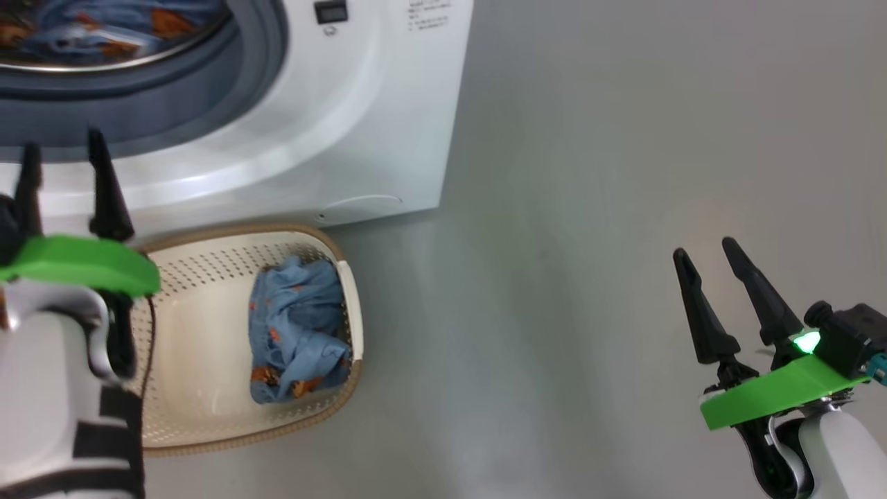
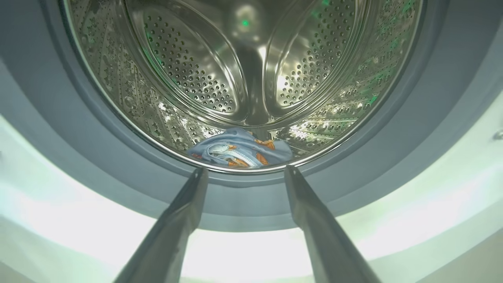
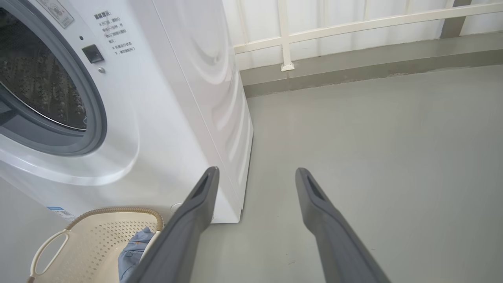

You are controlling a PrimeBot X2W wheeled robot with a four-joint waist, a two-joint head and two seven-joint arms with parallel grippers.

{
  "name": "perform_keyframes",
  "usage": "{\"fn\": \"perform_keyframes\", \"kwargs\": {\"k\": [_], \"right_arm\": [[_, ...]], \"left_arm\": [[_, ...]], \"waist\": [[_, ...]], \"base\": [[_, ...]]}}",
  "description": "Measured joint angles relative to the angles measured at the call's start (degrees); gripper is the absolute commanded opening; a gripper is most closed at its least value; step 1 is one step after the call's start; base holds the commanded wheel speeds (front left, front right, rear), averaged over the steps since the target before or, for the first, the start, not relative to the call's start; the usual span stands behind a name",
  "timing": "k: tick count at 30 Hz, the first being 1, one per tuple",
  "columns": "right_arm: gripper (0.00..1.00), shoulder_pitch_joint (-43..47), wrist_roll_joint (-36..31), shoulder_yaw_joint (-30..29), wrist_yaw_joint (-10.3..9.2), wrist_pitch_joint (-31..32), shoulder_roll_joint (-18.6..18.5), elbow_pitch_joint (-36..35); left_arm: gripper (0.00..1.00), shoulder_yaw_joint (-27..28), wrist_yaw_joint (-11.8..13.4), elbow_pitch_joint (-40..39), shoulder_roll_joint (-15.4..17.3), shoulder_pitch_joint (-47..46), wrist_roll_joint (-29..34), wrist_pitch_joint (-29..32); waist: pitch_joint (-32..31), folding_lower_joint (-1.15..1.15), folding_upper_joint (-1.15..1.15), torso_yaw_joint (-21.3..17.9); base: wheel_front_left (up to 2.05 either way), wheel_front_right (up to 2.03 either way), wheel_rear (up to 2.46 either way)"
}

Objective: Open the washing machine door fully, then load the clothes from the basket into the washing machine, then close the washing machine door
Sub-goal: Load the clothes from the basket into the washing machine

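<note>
soft, light blue bear-print clothes (image 1: 298, 333) lie crumpled at the right end of the basket (image 1: 201, 263), probably best pinched at a raised fold; one garment (image 2: 239, 151) sits inside the washing machine (image 1: 360, 104). left gripper (image 1: 62, 142) and right gripper (image 1: 705, 249) hang wide open, holding nothing.

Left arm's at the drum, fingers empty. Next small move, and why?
Probably pull the left gripper back and down toward the basket: its fingers are open and empty, one garment lies in the drum, and a second garment waits in the basket.
</note>
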Motion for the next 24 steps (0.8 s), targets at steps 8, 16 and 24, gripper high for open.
{"fn": "perform_keyframes", "kwargs": {"k": [8,16,24], "right_arm": [[1.0,3.0,0.0,-0.6,0.0,0.0,-0.9,0.8],[1.0,6.7,0.0,-0.9,0.01,0.0,-1.4,1.3],[1.0,11.1,0.0,-1.8,0.01,0.0,-1.6,1.5]], "left_arm": [[1.0,-1.3,0.0,-4.5,-1.7,9.5,-1.0,0.0],[1.0,-2.5,0.0,-9.9,-2.8,20.9,-1.7,0.0],[1.0,-3.0,0.0,-16.2,-3.2,31.0,-2.5,0.0]], "waist": [[-4.3,0.0,0.0,2.1],[-8.8,0.0,0.0,3.5],[-13.4,0.0,0.0,4.4]], "base": [[0.0,0.0,0.0],[0.0,0.0,0.0],[0.0,0.0,0.0]]}}
